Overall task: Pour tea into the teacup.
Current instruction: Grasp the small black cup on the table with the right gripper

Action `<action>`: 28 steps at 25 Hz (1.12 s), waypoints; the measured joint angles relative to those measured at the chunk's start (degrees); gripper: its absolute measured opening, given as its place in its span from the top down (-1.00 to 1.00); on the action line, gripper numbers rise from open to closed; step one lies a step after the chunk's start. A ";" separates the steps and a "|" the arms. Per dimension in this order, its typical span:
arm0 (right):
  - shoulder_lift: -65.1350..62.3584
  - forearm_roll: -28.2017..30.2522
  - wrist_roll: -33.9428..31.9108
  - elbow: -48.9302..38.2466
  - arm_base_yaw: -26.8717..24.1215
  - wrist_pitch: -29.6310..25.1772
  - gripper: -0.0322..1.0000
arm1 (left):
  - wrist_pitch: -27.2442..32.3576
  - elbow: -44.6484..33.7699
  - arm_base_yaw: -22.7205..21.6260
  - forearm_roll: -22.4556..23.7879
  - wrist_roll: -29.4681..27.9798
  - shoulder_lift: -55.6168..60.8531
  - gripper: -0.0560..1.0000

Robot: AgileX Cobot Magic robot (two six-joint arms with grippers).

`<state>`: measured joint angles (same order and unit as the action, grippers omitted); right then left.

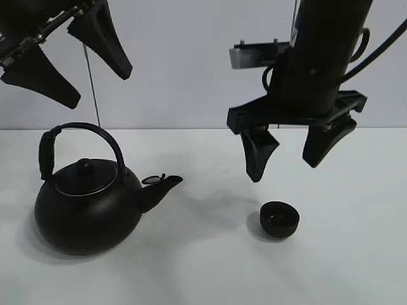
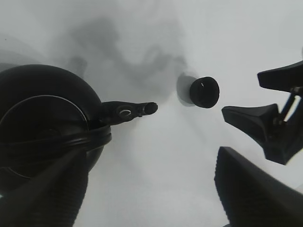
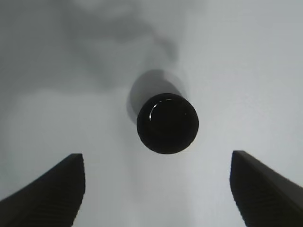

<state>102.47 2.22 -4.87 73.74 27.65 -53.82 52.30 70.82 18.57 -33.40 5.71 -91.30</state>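
Pincer on my left (image 1: 100,88) hangs high above the white table (image 1: 203,273), its two black fingers (image 2: 47,194) spread wide and holding nothing. Below it stands the kettle (image 1: 86,210), round and black, upright on the table, with its arched handle (image 1: 82,129) raised over the knobbed lid (image 1: 84,175) and its spout (image 1: 162,184) pointing to the right. Neither of my pincers touches the kettle. Further right, apart from the tip of the spout, the teacup (image 1: 280,219) sits upright on the table, small, black and free of any grip. I cannot tell whether there is anything inside it. My right pincer (image 1: 284,170) hovers directly above the cup with its fingers pointing down and released wide. Seen from that wrist, one finger stands to each side of the cup, and both are clear of its rim.
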 joint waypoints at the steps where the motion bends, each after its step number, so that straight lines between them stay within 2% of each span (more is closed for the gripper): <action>1: 1.44 0.11 0.00 0.00 0.00 0.22 -0.18 | -0.06 0.00 0.00 0.00 0.00 0.00 -0.13; 8: 6.93 0.44 -0.02 0.00 -0.06 4.38 -0.18 | -0.06 0.00 0.00 0.00 0.00 0.00 -0.13; 17: 12.53 1.03 -0.02 0.00 -0.06 5.70 -0.18 | -0.06 0.00 0.01 0.00 -0.06 0.00 -0.13; 23: 13.73 0.51 -0.02 -1.97 -0.06 8.66 -0.18 | -0.06 0.00 0.01 0.00 -0.06 0.00 -0.13; 25: 13.73 0.46 -0.02 -2.97 -0.06 9.58 -0.14 | -0.06 0.00 0.01 0.00 -0.06 0.00 -0.13; 28: 13.73 0.19 -0.02 -3.78 -0.06 10.33 0.04 | -0.06 0.00 0.01 0.00 -0.06 0.00 -0.13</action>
<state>116.21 2.41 -4.88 69.96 27.59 -43.49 52.24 70.82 18.59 -33.40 5.65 -91.30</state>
